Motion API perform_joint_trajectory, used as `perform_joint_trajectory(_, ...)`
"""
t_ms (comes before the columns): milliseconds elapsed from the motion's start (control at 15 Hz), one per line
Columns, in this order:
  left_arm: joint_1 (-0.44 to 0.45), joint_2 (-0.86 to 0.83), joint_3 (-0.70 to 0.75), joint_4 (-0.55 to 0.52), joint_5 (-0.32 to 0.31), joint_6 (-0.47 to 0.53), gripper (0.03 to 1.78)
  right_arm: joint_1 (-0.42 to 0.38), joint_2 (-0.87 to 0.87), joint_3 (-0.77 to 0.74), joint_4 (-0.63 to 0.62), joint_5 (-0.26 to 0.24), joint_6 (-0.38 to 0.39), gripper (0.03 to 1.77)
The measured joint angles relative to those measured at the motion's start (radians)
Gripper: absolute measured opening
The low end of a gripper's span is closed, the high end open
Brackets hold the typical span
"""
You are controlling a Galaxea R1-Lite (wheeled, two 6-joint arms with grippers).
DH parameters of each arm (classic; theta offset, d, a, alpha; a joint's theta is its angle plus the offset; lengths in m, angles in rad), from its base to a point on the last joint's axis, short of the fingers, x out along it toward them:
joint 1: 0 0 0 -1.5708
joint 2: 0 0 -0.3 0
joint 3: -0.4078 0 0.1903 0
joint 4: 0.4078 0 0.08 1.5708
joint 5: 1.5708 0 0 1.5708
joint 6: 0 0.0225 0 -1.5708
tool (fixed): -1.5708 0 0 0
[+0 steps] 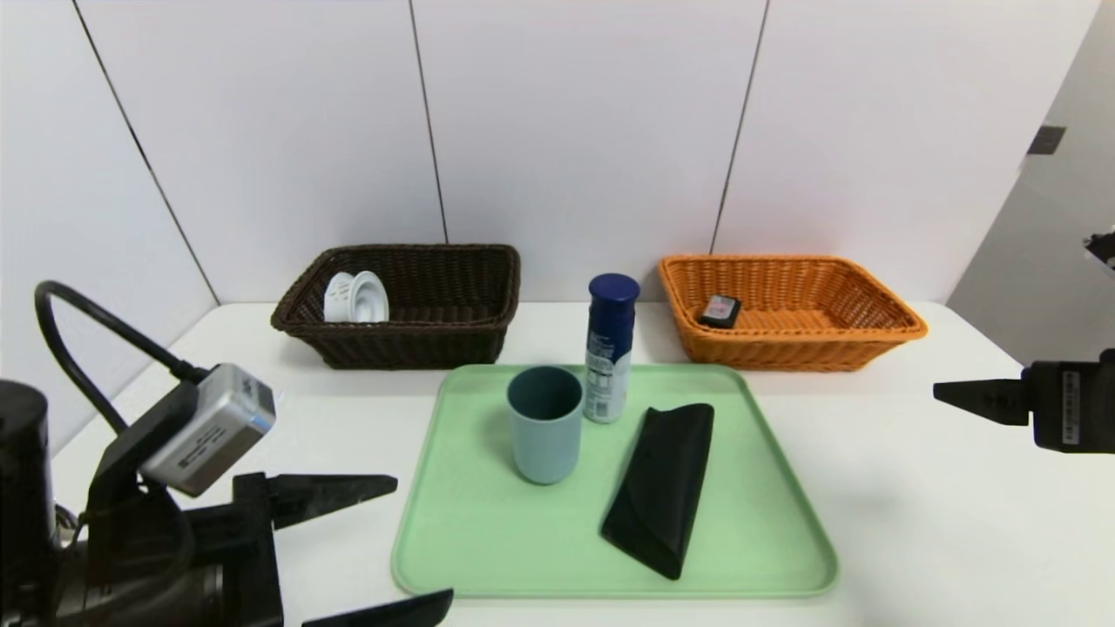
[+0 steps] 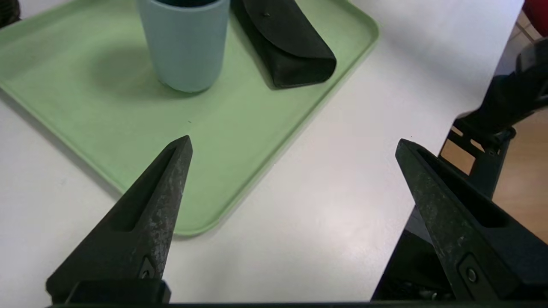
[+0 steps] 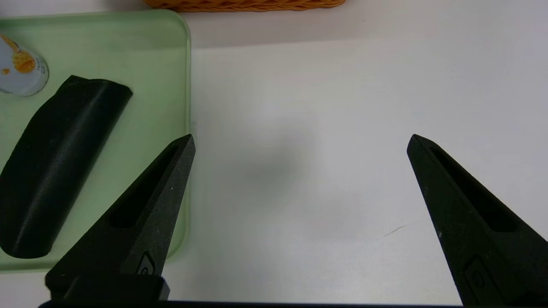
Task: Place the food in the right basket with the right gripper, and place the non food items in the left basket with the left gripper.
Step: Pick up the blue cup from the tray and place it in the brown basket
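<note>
The green tray on the white worktop serves as the landmark. Nearest the viewpoint, the left end effector is positioned at the near left corner of the tray, its two fingers spread wide with nothing between them. The right end effector is positioned over the worktop to the right of the tray; its fingers are likewise spread wide and hold nothing.

Within the tray, right of its middle, lies a black case with a flap, set at a slant, its near end reaching farthest toward the near rim. Left of the case, in the far half of the tray, a blue-grey cup stands upright, its open mouth facing up. Near the tray's far rim, between the cup and the case, stands an upright canister with a dark blue cap and a blue and pale body, the latter bearing an orange-yellow food picture.

Beyond the tray, to its far left, sits the dark brown wicker basket; a white slotted, flanged item rests inside, toward its left end. Beyond the tray, to its far right, sits the orange wicker basket, holding a small black package with a pale label toward its left end. A white panelled wall rises behind both baskets.
</note>
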Motion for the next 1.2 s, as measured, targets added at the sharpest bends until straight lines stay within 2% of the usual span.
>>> perform_joint_trajectory(267, -0.02, 0.03, 0.117, -0.224, 0.009, 0.0, 1.69, -0.002, -0.003, 0.012, 0.001, 0.0, 0.005, 1.71)
perform_joint_trajectory(467, -0.021, 0.1, 0.135, -0.326, 0.06, 0.003, 1.69, -0.003, -0.013, 0.022, 0.0, 0.0, 0.007, 1.71)
perform_joint_trajectory(600, -0.017, 0.165, 0.144, -0.41, 0.081, 0.006, 1.69, -0.003, -0.02, 0.024, 0.0, -0.001, 0.006, 1.71)
perform_joint_trajectory(1000, 0.0, 0.43, 0.188, -0.78, 0.153, 0.051, 1.69, -0.004, -0.043, 0.029, 0.0, 0.002, 0.006, 1.71)
perform_joint_trajectory(1200, 0.0, 0.489, 0.183, -0.817, 0.223, 0.086, 1.69, -0.005, -0.059, 0.044, 0.0, 0.012, 0.006, 1.71)
